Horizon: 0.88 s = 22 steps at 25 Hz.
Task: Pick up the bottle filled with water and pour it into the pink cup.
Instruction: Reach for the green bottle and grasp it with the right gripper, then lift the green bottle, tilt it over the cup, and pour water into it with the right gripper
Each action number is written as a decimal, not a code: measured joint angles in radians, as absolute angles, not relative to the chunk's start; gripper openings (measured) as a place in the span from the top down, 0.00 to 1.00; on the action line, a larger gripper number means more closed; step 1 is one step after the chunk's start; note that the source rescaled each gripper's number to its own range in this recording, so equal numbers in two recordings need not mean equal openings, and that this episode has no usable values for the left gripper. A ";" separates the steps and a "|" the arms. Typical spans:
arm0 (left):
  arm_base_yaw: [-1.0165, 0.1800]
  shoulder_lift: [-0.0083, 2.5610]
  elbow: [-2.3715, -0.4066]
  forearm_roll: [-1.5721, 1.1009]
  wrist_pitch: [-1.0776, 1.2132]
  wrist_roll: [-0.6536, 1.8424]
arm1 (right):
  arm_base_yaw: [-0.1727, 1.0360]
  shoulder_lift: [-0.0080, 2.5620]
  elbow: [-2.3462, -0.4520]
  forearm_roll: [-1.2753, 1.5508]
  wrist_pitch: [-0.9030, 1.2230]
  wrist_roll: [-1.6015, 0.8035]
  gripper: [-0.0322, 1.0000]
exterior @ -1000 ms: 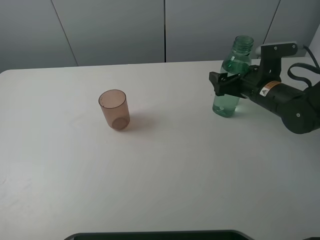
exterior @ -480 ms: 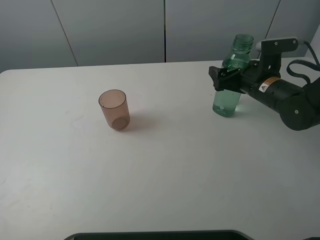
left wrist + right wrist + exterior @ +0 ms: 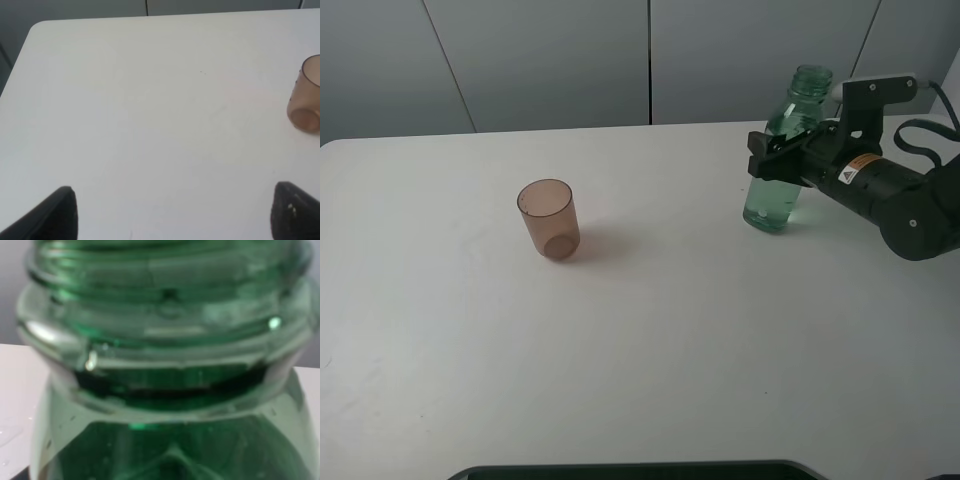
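The green-tinted bottle [image 3: 783, 150] stands at the back right of the white table [image 3: 660, 350], leaning slightly, with water in its lower part. My right gripper [image 3: 775, 160] is shut around its middle, reaching in from the right. In the right wrist view the bottle's threaded capless neck [image 3: 165, 355] fills the picture. The pink cup [image 3: 549, 218] stands upright left of the middle, far from the bottle; it also shows at the edge of the left wrist view [image 3: 306, 95]. My left gripper [image 3: 180, 215] is open and empty over bare table, and is out of the exterior view.
Grey wall panels [image 3: 550, 60] run behind the table's far edge. A dark object [image 3: 640, 470] lies along the near edge. A black cable [image 3: 920, 135] loops behind the right arm.
My right gripper has risen a little along the bottle and drawn slightly to the right. The bottle's top has tipped a bit to the right. The cup has not moved.
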<state>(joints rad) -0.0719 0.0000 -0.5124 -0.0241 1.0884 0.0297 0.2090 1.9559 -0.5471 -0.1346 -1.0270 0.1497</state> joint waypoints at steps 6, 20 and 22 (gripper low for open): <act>-0.072 0.000 -0.512 -0.024 1.088 0.030 | 0.209 1.956 -0.547 -0.135 -1.027 0.148 0.95; -0.072 0.000 -0.512 -0.024 1.088 0.030 | 0.209 1.956 -0.547 -0.136 -1.027 0.168 0.95; -0.072 0.000 -0.512 -0.024 1.088 0.030 | 0.209 1.956 -0.547 -0.136 -1.027 0.184 0.95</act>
